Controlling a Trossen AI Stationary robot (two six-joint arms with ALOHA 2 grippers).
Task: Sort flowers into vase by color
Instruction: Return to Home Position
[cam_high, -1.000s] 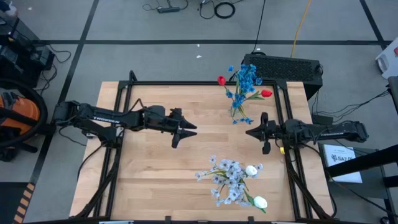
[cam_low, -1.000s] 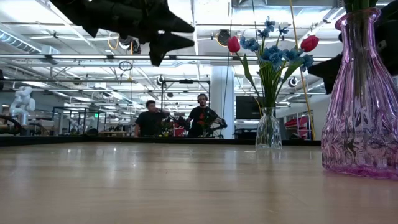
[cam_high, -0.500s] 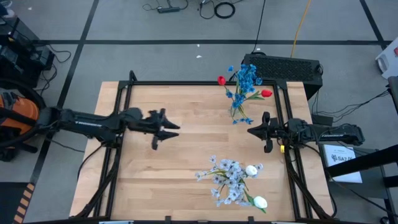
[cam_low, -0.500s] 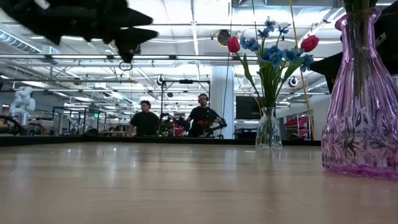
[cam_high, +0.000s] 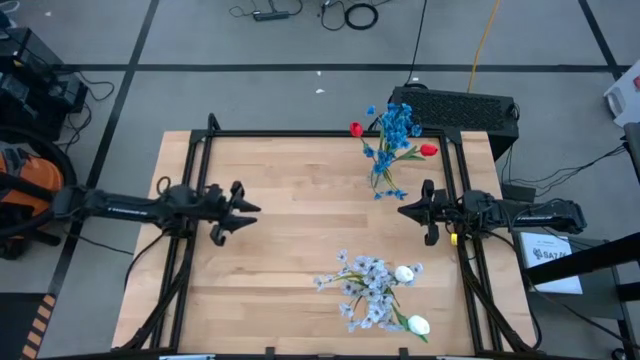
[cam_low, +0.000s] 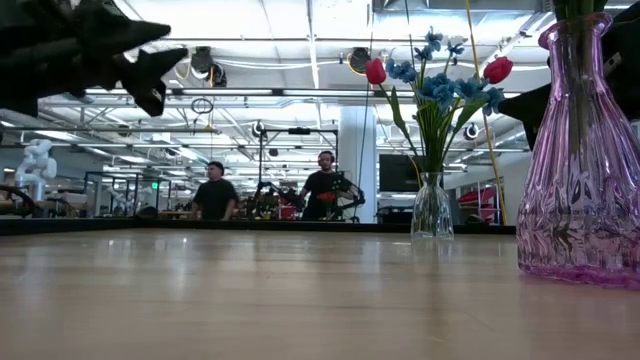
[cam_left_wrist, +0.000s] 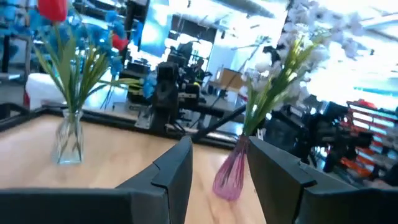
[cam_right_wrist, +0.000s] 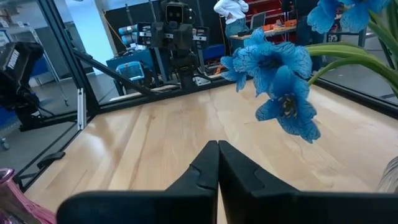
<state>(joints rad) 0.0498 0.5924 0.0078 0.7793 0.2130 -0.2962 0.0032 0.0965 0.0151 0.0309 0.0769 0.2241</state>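
My left hand (cam_high: 240, 209) pulled back from mid-counter (cam_high: 300, 255) toward the left edge, arm folding in with it. It now sits near the left frame rail, well apart from both vases. In the low view the left hand (cam_low: 160, 72) slid from upper middle out to the top left corner. Behind the counter, one person (cam_low: 214, 192) stepped further left, widening the gap to the other one.

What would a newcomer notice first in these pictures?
The bright blue flowers with red tulips stand in a clear vase near the back edge of the table. Closer to the low camera, pale lavender-white flowers with white tulips stand in a pink vase. The left gripper hangs open at the left, the right gripper shut at the right.
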